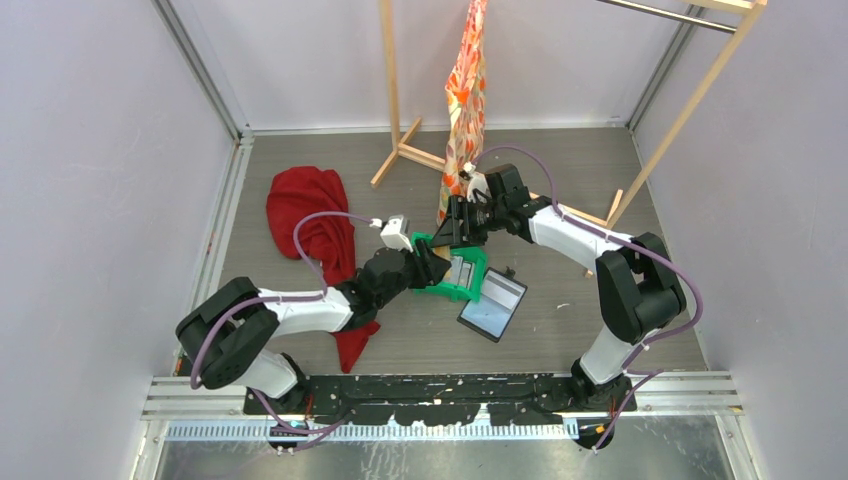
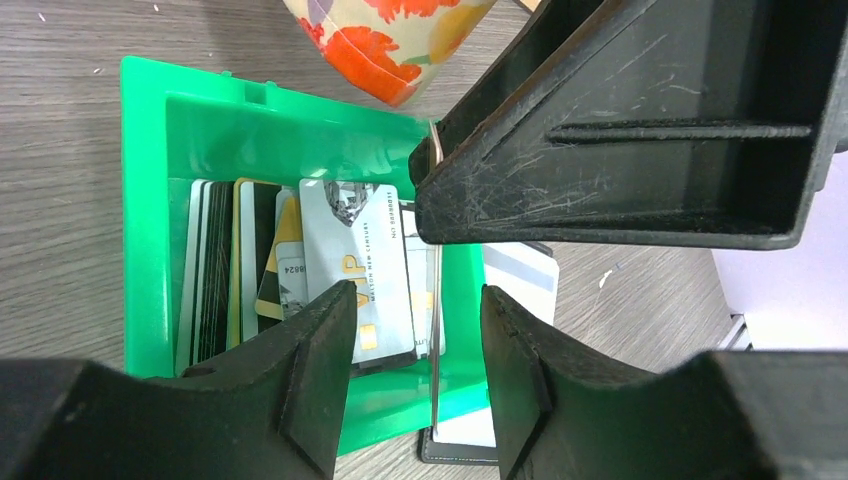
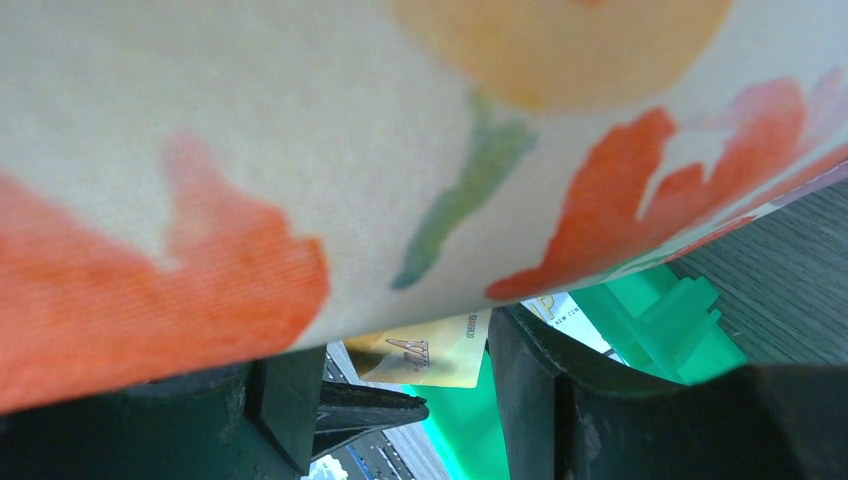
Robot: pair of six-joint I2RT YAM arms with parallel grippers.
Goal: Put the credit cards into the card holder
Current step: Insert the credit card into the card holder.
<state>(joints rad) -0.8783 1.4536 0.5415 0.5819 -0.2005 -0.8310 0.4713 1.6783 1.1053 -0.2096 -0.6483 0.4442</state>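
Note:
A green tray (image 1: 440, 290) (image 2: 145, 200) holds several credit cards, a whitish VIP card (image 2: 350, 270) on top and dark ones (image 2: 215, 270) to its left. The card holder (image 1: 493, 305) (image 2: 520, 275) lies open beside the tray, pale lining up. One gold credit card (image 3: 430, 350) hangs edge-on (image 2: 437, 300) over the tray's wall. My right gripper (image 1: 458, 232) (image 3: 405, 355) is shut on it across its width. My left gripper (image 1: 432, 262) (image 2: 418, 295) is open, with a finger on each side of that card and a gap to each.
A floral cloth (image 1: 467, 90) (image 2: 390, 40) (image 3: 300, 150) hangs from a wooden rack (image 1: 400, 150) right over the right gripper and fills most of the right wrist view. A red cloth (image 1: 315, 220) lies by the left arm.

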